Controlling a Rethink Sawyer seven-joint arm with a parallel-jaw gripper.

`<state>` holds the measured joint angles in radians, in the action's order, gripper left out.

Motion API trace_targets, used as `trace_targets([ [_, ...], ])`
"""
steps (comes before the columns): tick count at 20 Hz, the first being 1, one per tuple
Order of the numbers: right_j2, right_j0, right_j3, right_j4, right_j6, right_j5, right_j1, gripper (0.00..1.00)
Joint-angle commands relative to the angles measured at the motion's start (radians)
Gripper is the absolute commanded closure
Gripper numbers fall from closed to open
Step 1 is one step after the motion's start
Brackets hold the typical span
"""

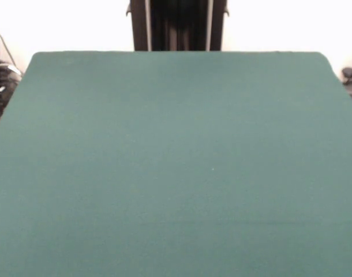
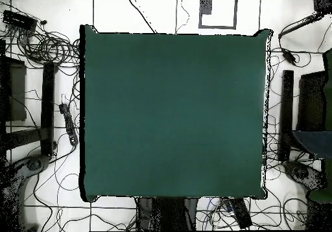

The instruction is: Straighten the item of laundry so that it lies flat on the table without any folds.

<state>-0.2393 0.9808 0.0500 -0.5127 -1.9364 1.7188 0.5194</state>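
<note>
- Pincer status: can't be told, since no gripper is caught in either view, so spread or pressed together is left unsaid.
- Only the robot's dark pedestal (image 1: 177, 26) is seen in the front view, at 12 o'clock, right behind the table's far edge, as black upright panels with pale strips between them.
- In the overhead view the same base (image 2: 170, 213) is picked up as a dark block at 6 o'clock, tucked against the table's edge.
- Jeans: not spotted in either view, so no place can be given for them.
- The table (image 1: 176, 161) is shown from both cameras as one big stretch of plain dark green cloth, and rounded corners are made out at 11 and 1 o'clock in the front view.
- The cloth is seen lying smooth and even, with just a faint pale speck a little past centre toward 4 o'clock in the front view.
- A pale tiled floor (image 2: 149, 12) is seen all round the table from overhead, and it's crossed by loads of thin black cables (image 2: 45, 45), bunched in coils at 10 o'clock.
- A grey square outline (image 2: 217, 12) is marked on the floor at 12 o'clock, just beyond the table's edge.
- Dark upright bars are stood on either side of the table from overhead: one (image 2: 47, 106) at 9 o'clock, another (image 2: 286, 113) at 3 o'clock, both apart from the table.
- More dark cabling (image 1: 2, 81) is glimpsed at 10 o'clock in the front view, off the table's corner.
</note>
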Motion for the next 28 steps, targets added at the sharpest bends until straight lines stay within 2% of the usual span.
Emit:
trace_targets([
  [1, 0.024, 0.037, 0.288, 0.141, 0.114, -0.150, 0.127, 1.00],
  [6, 0.061, 0.034, 0.414, 0.177, 0.084, -0.222, 0.184, 1.00],
  [11, 0.116, 0.019, 0.667, 0.220, 0.004, -0.379, 0.282, 1.00],
  [13, 0.123, 0.014, 0.721, 0.228, -0.019, -0.426, 0.294, 1.00],
  [17, 0.137, -0.001, 0.781, 0.231, -0.050, -0.472, 0.303, 1.00],
  [28, 0.172, -0.058, 0.819, 0.229, -0.116, -0.486, 0.301, 1.00],
])
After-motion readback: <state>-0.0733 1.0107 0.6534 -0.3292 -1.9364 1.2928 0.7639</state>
